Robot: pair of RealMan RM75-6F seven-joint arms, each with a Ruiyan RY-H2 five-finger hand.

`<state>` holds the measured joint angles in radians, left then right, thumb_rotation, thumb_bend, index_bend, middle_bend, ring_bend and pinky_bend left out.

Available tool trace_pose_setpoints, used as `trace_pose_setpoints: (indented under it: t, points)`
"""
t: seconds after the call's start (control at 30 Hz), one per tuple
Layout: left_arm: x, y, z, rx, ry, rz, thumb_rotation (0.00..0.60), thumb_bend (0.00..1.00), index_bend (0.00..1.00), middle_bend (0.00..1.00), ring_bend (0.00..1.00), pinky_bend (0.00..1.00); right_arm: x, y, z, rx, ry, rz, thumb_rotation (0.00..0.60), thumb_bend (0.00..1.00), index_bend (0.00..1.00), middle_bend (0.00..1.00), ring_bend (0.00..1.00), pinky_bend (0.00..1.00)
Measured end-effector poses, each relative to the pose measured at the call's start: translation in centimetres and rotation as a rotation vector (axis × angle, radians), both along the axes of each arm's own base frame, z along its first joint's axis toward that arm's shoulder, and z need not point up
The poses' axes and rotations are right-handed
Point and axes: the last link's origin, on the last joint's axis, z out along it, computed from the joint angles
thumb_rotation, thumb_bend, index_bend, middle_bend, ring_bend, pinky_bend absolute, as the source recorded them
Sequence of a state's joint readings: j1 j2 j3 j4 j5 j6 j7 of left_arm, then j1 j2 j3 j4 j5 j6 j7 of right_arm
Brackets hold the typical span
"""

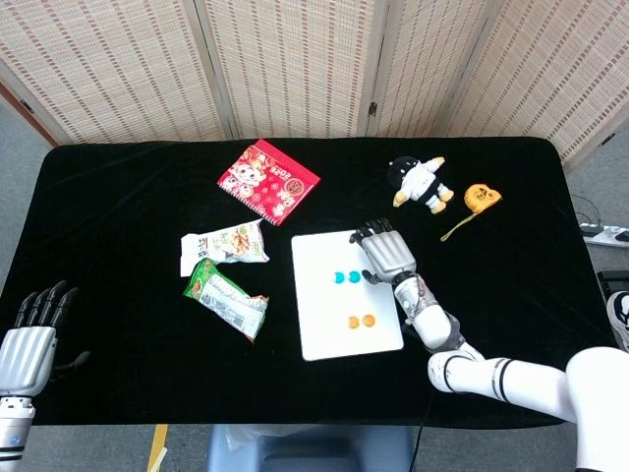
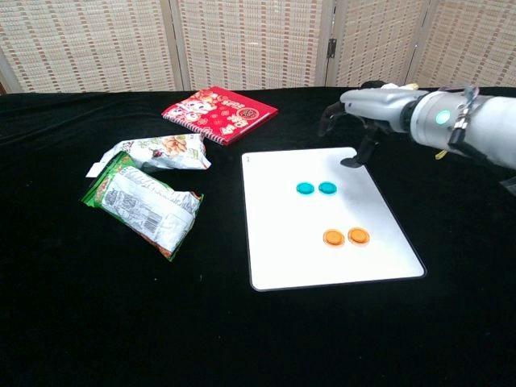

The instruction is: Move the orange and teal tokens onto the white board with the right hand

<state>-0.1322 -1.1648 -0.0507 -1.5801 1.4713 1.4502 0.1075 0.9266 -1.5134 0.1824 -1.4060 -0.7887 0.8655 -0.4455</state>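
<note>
Two teal tokens (image 1: 345, 277) (image 2: 315, 189) lie side by side on the white board (image 1: 319, 324) (image 2: 282, 250), and two orange tokens (image 1: 361, 321) (image 2: 346, 237) lie side by side nearer the front. My right hand (image 1: 385, 252) (image 2: 355, 121) hovers over the board's far right corner, fingers curled downward, holding nothing. Its fingertips are above and apart from the teal tokens. My left hand (image 1: 29, 334) shows only in the head view, at the table's front left edge, fingers spread and empty.
A red booklet (image 1: 267, 182) lies at the back. Two snack packets (image 1: 224, 280) (image 2: 145, 189) lie left of the board. A plush toy (image 1: 421, 182) and a yellow tape measure (image 1: 481, 197) sit behind and right of the board.
</note>
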Motion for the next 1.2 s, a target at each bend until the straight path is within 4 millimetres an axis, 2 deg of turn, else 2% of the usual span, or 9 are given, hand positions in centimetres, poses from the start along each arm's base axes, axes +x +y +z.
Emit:
trace_pose_setpoints:
  t: [0.23, 0.37, 0.57, 0.77, 0.97, 1.2]
  points:
    - [0.7, 0.7, -0.2, -0.003, 0.000, -0.021, 0.600, 0.22, 0.00, 0.01, 0.05, 0.00, -4.3, 2.3, 5.4, -0.134, -0.040, -0.043, 0.600, 0.37, 0.28, 0.20, 0.12, 0.00]
    - [1.5, 1.1, -0.4, -0.004, 0.004, -0.043, 0.600, 0.22, 0.00, 0.01, 0.05, 0.00, -7.5, 4.9, 8.7, -0.194, -0.059, -0.072, 0.600, 0.37, 0.28, 0.20, 0.14, 0.00]
    - [2.4, 1.6, -0.6, -0.004, 0.005, -0.060, 0.600, 0.22, 0.00, 0.01, 0.05, 0.00, -11.1, 9.2, 12.5, -0.266, -0.071, -0.090, 0.600, 0.37, 0.24, 0.17, 0.14, 0.02]
    - [2.8, 1.8, -0.8, -0.004, -0.001, -0.060, 0.600, 0.22, 0.00, 0.01, 0.05, 0.00, -13.4, 13.2, 14.4, -0.320, -0.108, -0.114, 0.600, 0.37, 0.23, 0.17, 0.13, 0.02]
    - [3.0, 1.5, -0.6, -0.001, -0.019, -0.063, 0.600, 0.22, 0.00, 0.01, 0.05, 0.00, -14.6, 16.5, 15.4, -0.351, -0.173, -0.118, 0.600, 0.37, 0.23, 0.16, 0.12, 0.02]
    - [3.1, 1.0, -0.5, 0.009, -0.022, -0.069, 0.600, 0.22, 0.00, 0.01, 0.05, 0.00, -15.1, 18.5, 15.7, -0.377, -0.200, -0.121, 0.600, 0.37, 0.23, 0.17, 0.12, 0.02]
